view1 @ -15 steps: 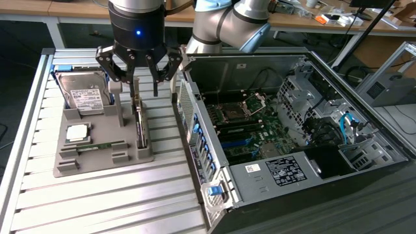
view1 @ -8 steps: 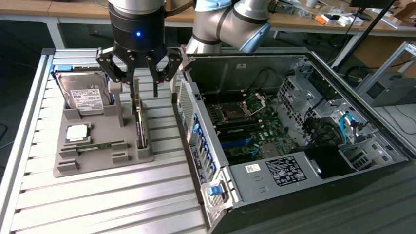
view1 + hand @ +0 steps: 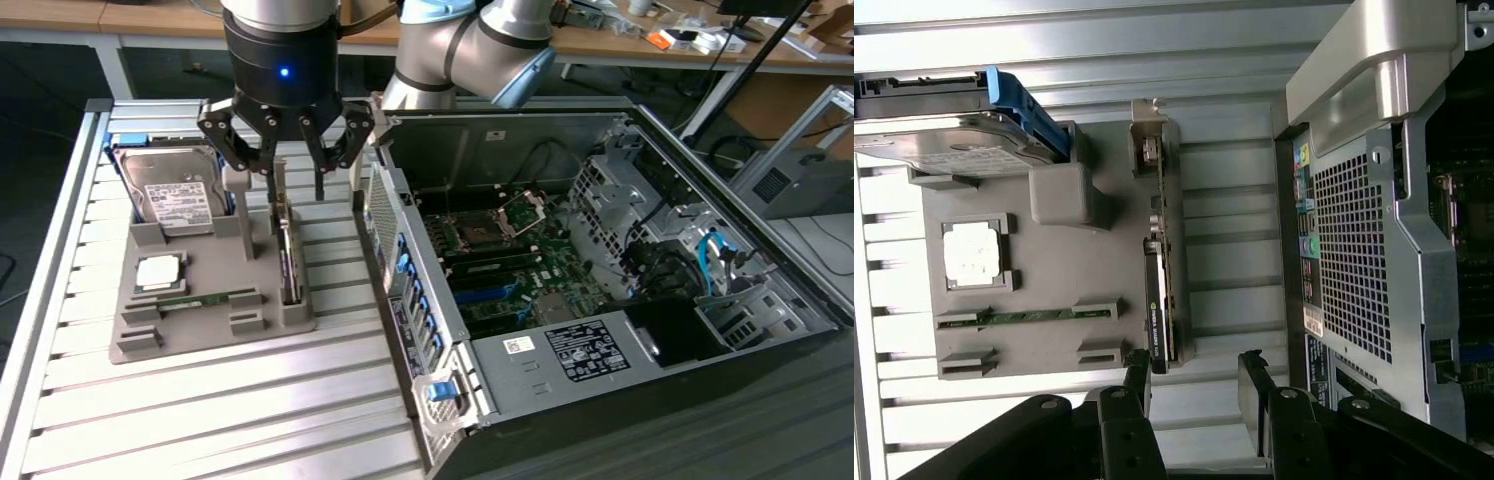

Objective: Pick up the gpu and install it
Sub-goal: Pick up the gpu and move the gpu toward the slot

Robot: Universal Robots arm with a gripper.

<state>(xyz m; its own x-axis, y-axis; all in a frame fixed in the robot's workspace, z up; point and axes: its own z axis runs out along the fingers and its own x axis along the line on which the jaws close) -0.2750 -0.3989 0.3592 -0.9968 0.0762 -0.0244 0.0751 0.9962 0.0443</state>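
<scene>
We hold our arm [image 3: 461, 45] bent at its silver joints behind the tool. The black wrist housing [image 3: 280, 55] stands upright directly above the gripper [image 3: 296, 188], a small blue light [image 3: 282, 71] lit on its face. The gripper points straight down, its black linkages [image 3: 220, 130] splayed out to either side of the tool's axis. The jaws stand wide apart. From the wrist we see our two dark fingers [image 3: 1138, 378] running parallel, an open gap between them.

My arm [image 3: 461, 50] is silver-grey with a pale blue joint cap [image 3: 434, 8]. I see a glossy black wrist cylinder [image 3: 280, 45] carrying one blue light [image 3: 282, 71], and black pinned-linkage fingers [image 3: 272, 172].
</scene>
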